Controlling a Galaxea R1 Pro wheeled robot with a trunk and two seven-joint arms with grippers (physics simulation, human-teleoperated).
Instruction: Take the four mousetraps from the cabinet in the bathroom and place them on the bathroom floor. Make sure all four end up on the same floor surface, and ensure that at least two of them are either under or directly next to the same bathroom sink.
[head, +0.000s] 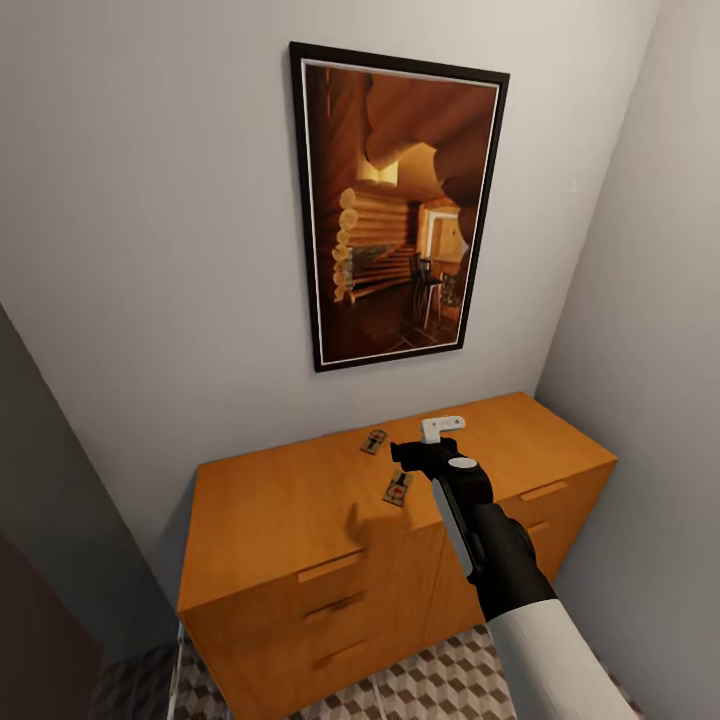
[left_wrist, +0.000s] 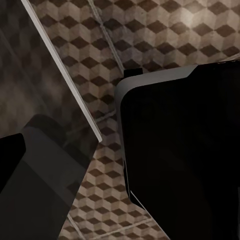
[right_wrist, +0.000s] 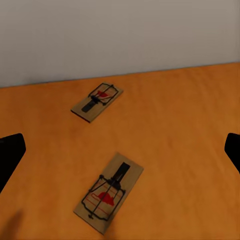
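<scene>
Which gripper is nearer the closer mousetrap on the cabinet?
Right. The right gripper hovers just above that mousetrap; the left gripper points at the bathroom floor, away from it.

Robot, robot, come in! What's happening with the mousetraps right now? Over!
Right gripper open, above cabinet top. Two mousetraps there: near one, far one by the wall. Nothing between gripper and traps. Left gripper: state unclear.

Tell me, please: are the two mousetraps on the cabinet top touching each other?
Apart. In the right wrist view, bare orange wood of the cabinet top lies plainly between the far mousetrap and the near mousetrap.
</scene>
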